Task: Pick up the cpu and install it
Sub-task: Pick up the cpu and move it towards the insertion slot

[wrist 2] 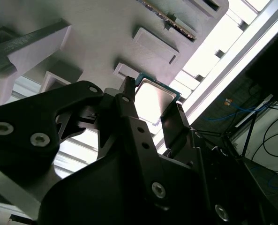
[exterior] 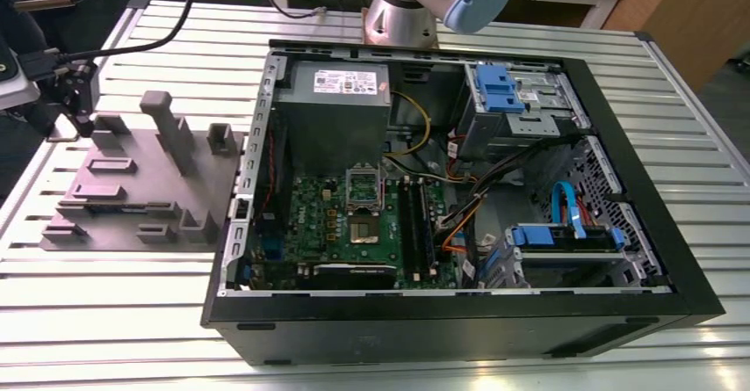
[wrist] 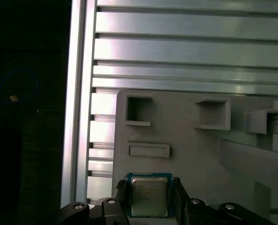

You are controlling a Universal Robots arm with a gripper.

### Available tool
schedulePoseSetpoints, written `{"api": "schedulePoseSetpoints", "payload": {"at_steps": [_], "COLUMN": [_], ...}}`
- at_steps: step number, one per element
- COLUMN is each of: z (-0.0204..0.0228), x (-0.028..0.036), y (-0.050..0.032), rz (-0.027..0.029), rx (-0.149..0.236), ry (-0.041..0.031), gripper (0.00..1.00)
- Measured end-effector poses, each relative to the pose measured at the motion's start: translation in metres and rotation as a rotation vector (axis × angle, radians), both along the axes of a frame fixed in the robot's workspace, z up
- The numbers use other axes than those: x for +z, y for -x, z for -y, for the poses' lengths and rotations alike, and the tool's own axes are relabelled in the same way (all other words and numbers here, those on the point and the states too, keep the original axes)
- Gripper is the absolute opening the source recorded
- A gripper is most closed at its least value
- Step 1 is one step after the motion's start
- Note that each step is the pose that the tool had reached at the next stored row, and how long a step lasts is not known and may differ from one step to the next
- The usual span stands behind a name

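Over the grey parts tray [wrist: 199, 154]: gripper [wrist: 149, 200] on the cpu [wrist: 149, 192].
Jaws close against its two opposite edges (sparing the flat metal top), so the chip sits level in the grip.

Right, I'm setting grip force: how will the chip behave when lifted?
The chip looks like a flat metal-topped plate, so probably stiff and light. Its thin edges and smooth shiny top may slip. Flat and square, it shouldn't roll.

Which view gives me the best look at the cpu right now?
The first wrist view: the cpu faces the camera squarely, nearly whole. The second wrist view shows it tilted, washed by glare, partly behind the gripper.
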State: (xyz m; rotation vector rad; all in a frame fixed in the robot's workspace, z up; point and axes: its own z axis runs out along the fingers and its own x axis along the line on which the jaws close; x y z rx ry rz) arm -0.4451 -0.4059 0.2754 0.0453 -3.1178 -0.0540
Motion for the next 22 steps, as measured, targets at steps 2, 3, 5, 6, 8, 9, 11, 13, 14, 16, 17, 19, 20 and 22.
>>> {"api": "schedulePoseSetpoints", "payload": {"at_steps": [2,3,5,6,8,9,11,13,14,16,17,19,20,22], "z": [0.0000,0.0000,0.0000,0.0000,0.0000,0.0000,0.0000,0.0000,0.0000,0.0000,0.0000,0.0000,0.0000,0.0000], "x": [0.0008,0.0012,0.0021,0.0025,0.0033,0.0038,0.0050,0.0055,0.0057,0.0063,0.0064,0.0069,0.0070,0.0074], "y": [0.0000,0.0000,0.0000,0.0000,0.0000,0.0000,0.0000,0.0000,0.0000,0.0000,0.0000,0.0000,0.0000,0.0000], "rz": [0.0000,0.0000,0.0000,0.0001,0.0002,0.0002,0.0000,0.0003,0.0004,0.0000,0.0001,0.0001,0.0001,0.0000], "rx": [0.000,0.000,0.000,0.000,0.000,0.000,0.000,0.000,0.000,0.000,0.000,0.000,0.000,0.000], "ry": [0.0000,0.0000,0.0000,0.0000,-0.0001,-0.0001,0.0000,-0.0002,-0.0002,0.0000,-0.0001,0.0000,-0.0001,0.0000], "gripper": [0.47,0.47,0.47,0.47,0.47,0.47,0.47,0.47,0.47,0.47,0.47,0.47,0.47,0.47]}}
